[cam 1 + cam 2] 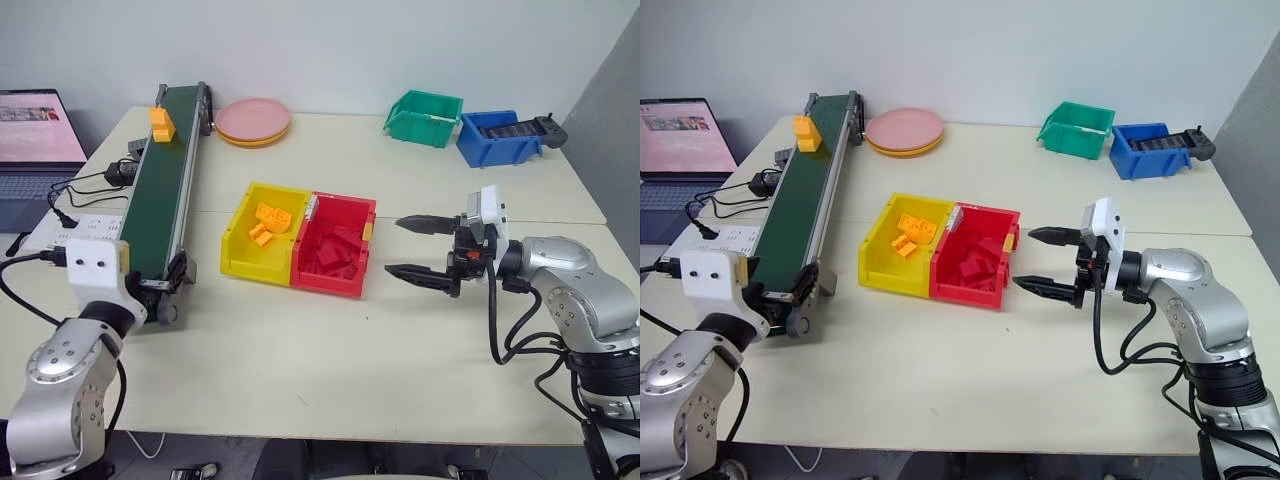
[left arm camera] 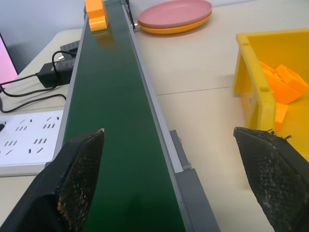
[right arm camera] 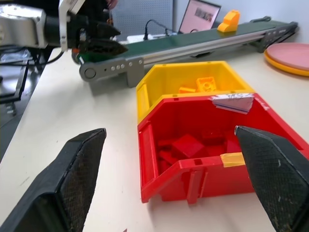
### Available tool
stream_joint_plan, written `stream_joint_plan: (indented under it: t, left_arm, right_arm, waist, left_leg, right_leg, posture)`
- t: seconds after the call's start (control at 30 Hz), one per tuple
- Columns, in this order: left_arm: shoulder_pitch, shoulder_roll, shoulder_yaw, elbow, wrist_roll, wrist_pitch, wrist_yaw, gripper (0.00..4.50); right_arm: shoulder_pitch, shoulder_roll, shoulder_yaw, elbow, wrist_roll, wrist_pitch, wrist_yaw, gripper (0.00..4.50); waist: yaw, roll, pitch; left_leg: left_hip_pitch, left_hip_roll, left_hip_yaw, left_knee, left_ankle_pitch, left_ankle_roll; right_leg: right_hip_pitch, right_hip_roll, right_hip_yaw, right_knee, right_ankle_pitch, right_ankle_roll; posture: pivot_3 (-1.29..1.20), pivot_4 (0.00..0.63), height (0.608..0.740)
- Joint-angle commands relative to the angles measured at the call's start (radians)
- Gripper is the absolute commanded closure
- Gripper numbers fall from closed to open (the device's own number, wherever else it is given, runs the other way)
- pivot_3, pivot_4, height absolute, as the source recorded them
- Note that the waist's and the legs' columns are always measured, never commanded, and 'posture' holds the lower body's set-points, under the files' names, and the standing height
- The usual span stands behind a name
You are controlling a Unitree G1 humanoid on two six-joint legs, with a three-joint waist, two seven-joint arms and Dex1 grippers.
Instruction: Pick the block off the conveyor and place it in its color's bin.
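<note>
Two claws gape empty: left claw [image 3: 96,41] at the conveyor [image 1: 165,190] end, right claw [image 1: 420,248] beside the red bin [image 1: 335,250], over a pale tabletop [image 1: 300,360].

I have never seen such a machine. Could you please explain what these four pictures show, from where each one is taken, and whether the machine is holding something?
It is a humanoid robot with two arms, standing at a table. Two pictures come from cameras in its head, looking down over the arms. The other two come from a camera on each wrist, looking out between that gripper's two black fingers.

On the table lie a conveyor with a green belt, carrying an orange-yellow block near its far end, and a yellow bin joined to a red bin, both holding pieces. Farther back are pink plates, a green bin and a blue bin.

The left gripper waits open at the conveyor's near end. The right gripper is open beside the red bin. Neither holds anything.
</note>
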Motion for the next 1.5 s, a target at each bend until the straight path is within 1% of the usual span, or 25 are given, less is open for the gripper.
stream_joint_plan:
  t: [0.03,0.27,0.37,0.57,0.67,1.07,1.47,1.5]
  left_arm:
    - [-0.063,0.025,0.043,0.019,-0.018,0.051,0.025,0.05]
    - [-0.149,0.083,0.012,0.097,-0.008,0.107,0.013,0.05]
    - [-0.241,0.126,-0.007,0.201,0.016,0.081,0.01,0.05]
    - [-0.29,0.117,0.02,0.236,0.004,0.086,0.027,0.05]
    - [-0.306,0.114,0.026,0.245,-0.002,0.086,0.032,0.05]
    - [-0.359,0.119,0.045,0.34,-0.005,0.134,0.065,0.05]
    - [-0.379,0.122,0.024,0.362,0.011,0.156,0.079,0.05]
    - [-0.381,0.121,0.023,0.363,0.011,0.158,0.081,0.22]
  right_arm:
    - [-0.036,-0.011,-0.003,-0.046,0.011,0.029,-0.008,0.0]
    - [-0.058,-0.006,0.017,-0.047,0.005,0.046,-0.003,0.0]
    - [-0.063,-0.01,0.023,-0.055,0.019,0.073,-0.002,0.0]
    - [-0.06,-0.013,0.014,-0.075,0.03,0.094,-0.008,0.0]
    - [-0.062,-0.011,0.01,-0.079,0.033,0.104,-0.013,0.0]
    - [-0.057,-0.026,0.004,-0.087,0.035,0.11,-0.003,0.0]
    - [-0.033,-0.04,-0.002,-0.111,0.049,0.111,0.008,0.0]
    - [-0.033,-0.041,-0.002,-0.111,0.049,0.111,0.008,0.0]
  waist:
    - [0.0,0.0,0.0]
    - [0.0,-0.001,0.001]
    - [0.0,-0.001,0.001]
    - [0.001,-0.004,0.002]
    - [0.001,-0.004,0.002]
    - [0.001,-0.004,0.002]
    - [0.001,-0.004,0.002]
    - [0.001,-0.004,0.002]
  left_leg:
    - [0.0,0.0,0.0,0.0,0.0,0.0]
    - [-0.001,0.0,0.0,0.0,0.0,0.0]
    - [-0.003,0.0,-0.001,0.0,0.0,0.0]
    - [-0.007,0.0,-0.001,0.0,0.0,0.0]
    - [-0.015,0.0,-0.002,0.001,0.0,-0.001]
    - [-0.016,0.0,-0.002,0.001,0.0,0.0]
    - [-0.016,0.0,-0.002,0.002,0.0,-0.001]
    - [-0.016,0.0,-0.002,0.002,0.0,-0.001]
  right_leg:
    - [0.0,0.0,0.0,0.0,0.0,0.0]
    - [-0.001,0.0,0.0,0.0,0.0,0.0]
    - [-0.004,0.0,-0.001,0.0,0.0,0.0]
    - [-0.006,-0.001,-0.001,0.0,0.0,0.0]
    - [-0.015,-0.001,-0.002,0.001,0.0,0.0]
    - [-0.015,-0.002,-0.003,0.001,0.0,0.0]
    - [-0.015,-0.002,-0.003,0.001,0.0,0.0]
    - [-0.015,-0.002,-0.003,0.001,0.0,0.0]
  posture:
    - [0.0,0.15,0.74]
    - [0.0,0.15,0.74]
    - [0.0,0.15,0.74]
    - [0.0,0.15,0.74]
    - [0.0,0.15,0.74]
    - [0.0,0.15,0.74]
    - [0.0,0.15,0.74]
    - [0.0,0.15,0.74]
